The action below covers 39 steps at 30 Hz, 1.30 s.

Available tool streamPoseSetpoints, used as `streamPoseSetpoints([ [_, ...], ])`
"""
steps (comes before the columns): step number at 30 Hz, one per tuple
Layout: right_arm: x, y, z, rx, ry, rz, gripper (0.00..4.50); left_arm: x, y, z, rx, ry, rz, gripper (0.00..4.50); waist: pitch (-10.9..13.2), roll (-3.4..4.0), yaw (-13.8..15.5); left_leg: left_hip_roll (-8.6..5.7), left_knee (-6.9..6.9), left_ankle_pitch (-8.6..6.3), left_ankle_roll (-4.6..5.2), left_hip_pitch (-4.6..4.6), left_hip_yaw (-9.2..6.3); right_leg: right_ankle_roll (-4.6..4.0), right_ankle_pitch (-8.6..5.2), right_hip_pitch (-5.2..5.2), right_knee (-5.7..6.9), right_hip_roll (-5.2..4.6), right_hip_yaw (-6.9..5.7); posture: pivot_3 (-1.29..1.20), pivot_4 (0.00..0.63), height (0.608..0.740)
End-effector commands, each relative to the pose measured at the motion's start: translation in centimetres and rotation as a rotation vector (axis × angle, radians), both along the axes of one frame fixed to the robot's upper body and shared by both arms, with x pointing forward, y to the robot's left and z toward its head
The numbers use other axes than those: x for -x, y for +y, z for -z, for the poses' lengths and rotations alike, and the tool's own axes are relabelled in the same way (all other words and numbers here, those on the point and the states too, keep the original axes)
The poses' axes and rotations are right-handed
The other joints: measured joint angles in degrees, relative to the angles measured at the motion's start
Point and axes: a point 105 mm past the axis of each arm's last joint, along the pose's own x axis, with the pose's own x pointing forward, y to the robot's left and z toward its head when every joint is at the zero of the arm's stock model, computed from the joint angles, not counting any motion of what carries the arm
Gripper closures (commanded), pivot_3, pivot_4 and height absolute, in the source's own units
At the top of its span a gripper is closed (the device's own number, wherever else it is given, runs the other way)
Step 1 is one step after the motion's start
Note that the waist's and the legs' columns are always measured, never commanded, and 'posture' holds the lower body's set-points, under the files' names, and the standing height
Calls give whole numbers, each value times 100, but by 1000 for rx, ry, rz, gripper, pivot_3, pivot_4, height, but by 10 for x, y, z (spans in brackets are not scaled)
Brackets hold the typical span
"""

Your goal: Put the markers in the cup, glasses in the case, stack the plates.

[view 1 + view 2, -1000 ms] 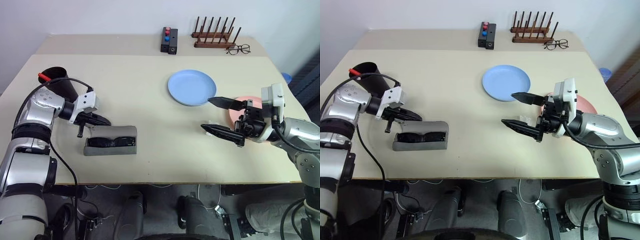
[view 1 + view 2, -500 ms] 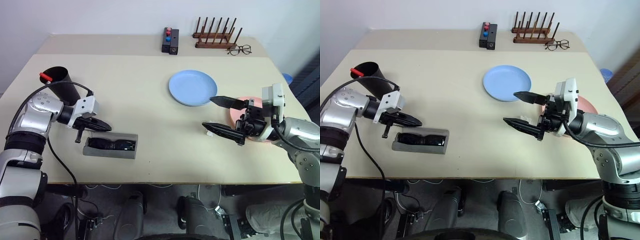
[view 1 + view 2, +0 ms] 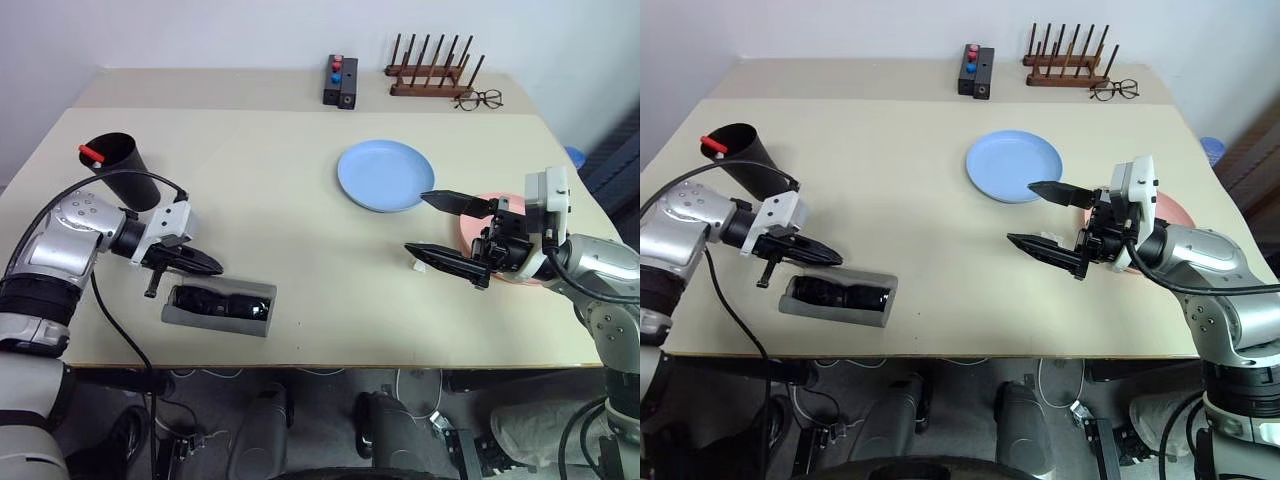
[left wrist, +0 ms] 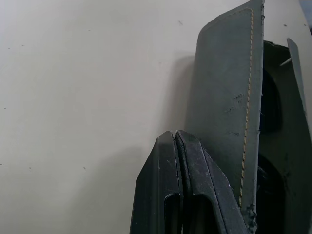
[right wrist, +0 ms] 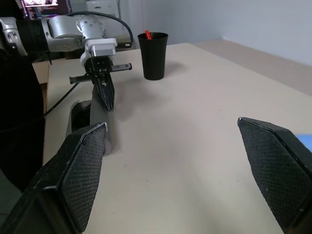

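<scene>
The grey case (image 3: 218,307) lies open near the table's front left, with the black glasses (image 3: 214,300) inside it. My left gripper (image 3: 212,269) is shut and empty, its tip just above the case's far wall (image 4: 224,97); I cannot tell if they touch. The black cup (image 3: 125,170) stands at the far left with a red-capped marker (image 3: 90,153) sticking out of it. The light blue plate (image 3: 385,175) lies at centre right. My right gripper (image 3: 418,223) hovers open and empty in front of the pink plate (image 3: 480,203), partly hiding it. A small white object (image 3: 417,264) lies under its lower finger.
At the back of the table stand a wooden peg rack (image 3: 430,75), wire-framed eyeglasses (image 3: 478,98) and a black box with red and blue buttons (image 3: 339,80). The case sits close to the table's front edge (image 3: 300,366).
My left gripper has drawn back toward the front left, still shut. The case has slid toward the front edge and turned slightly. The right arm has held still.
</scene>
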Motion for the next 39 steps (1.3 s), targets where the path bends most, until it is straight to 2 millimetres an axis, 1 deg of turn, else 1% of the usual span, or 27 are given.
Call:
streamPoseSetpoints([
  [1, 1, -2, -10, -7, -52, 4, 94, 4, 2, -11, 5, -24, 11, 4486, 0, 0, -1, 0, 0, 0, 0, 1, 0, 0, 0, 0, 1, 0, 0, 0, 150, 740],
  [5, 1, -2, -9, -5, -54, 4, 94, 17, -1, -10, 9, 0, 50, 4486, 0, 1, -5, 0, -1, 0, 0, 1, 1, -2, -1, -1, -1, 0, 1, 0, 150, 740],
  [7, 1, -2, -9, -5, -54, 6, 94, 19, 6, -5, -41, 8, 43, 4486, 0, 1, 1, 1, -2, 0, 0, 1, 1, -3, -1, -2, -1, 0, 1, 0, 150, 740],
  [10, 0, -2, -9, -4, -53, 10, 94, 24, 7, 2, -48, 45, 44, 4486, 0, 1, 1, 1, -1, 0, 0, 0, 2, -4, 0, -2, -1, 0, 1, 0, 150, 740],
  [12, -1, -2, -9, -1, -58, 15, 94, 24, 8, 5, -58, 52, 39, 4486, 0, 1, 8, 1, -1, 0, 0, 0, 2, -4, 0, -2, -1, 0, 2, 0, 150, 740],
  [16, -2, -3, -9, 4, -65, 21, 94, 30, 1, 1, -24, 69, 55, 4486, -1, 2, 0, 1, -2, 0, -1, 1, 3, -5, -1, -2, -3, -1, 2, 0, 150, 740],
  [22, -2, -2, -9, 4, -66, 22, 94, 22, 0, -9, -3, 44, 32, 4486, -1, 2, 1, 1, -4, 0, -1, 0, 3, -5, -1, -4, -3, 0, 2, 0, 150, 740],
  [25, -3, -2, -9, 5, -69, 24, 94, 28, -5, -11, 17, 56, 54, 4486, 0, 2, 4, 1, -3, 0, -1, 0, 3, -5, -1, -4, -3, -1, 2, 0, 150, 740],
  [27, -4, -2, -9, 4, -71, 29, 94, 22, -7, -18, 47, 36, 39, 4486, 0, 2, 3, 1, -3, 0, -1, -1, 3, -5, -1, -4, -3, -1, 2, 0, 150, 740],
  [29, -5, -2, -9, 7, -68, 33, 94, 10, -13, -37, 126, 19, 2, 4486, 0, 1, 22, 1, -3, 0, -1, -1, 3, -5, -1, -4, -3, 0, 2, 0, 150, 740],
  [30, -5, -3, -9, 7, -68, 34, 94, 8, -14, -41, 147, 17, -7, 4486, 1, 0, 27, 1, 0, 0, -1, -3, 1, -5, -1, -4, -2, 0, 0, 0, 150, 740],
  [32, -5, -3, -9, 7, -56, 35, 94, 2, -21, -62, 248, 0, -16, 4486, 1, 0, 8, 1, 5, 0, -1, -7, 2, -4, -1, -3, -4, 0, 0, 0, 150, 740],
  [34, -8, -3, -9, 4, -47, 48, 94, -7, -27, -87, 374, -50, -35, 4486, 1, 0, 3, 0, 2, 0, 0, -6, 4, -3, 0, -3, -4, -1, 0, 0, 150, 740],
  [35, -8, -3, -9, 4, -46, 54, 94, -10, -28, -93, 405, -61, -41, 4486, 1, 0, 3, 0, 2, 0, 0, -4, 4, -3, -1, -3, -1, 0, 1, 0, 150, 740],
  [38, -22, -11, -5, 39, -57, 156, 94, -16, -31, -106, 493, -87, -57, 3651, 0, 1, -15, 1, 2, 1, 1, -2, 4, 8, 5, -1, 1, 2, 0, 0, 150, 740],
  [39, -25, -13, -3, 51, -60, 180, 94, -17, -31, -109, 520, -84, -58, 3213, 0, 1, -21, 1, 1, 1, 1, 0, 5, 15, 9, -1, 1, 2, 0, 0, 150, 740],
])
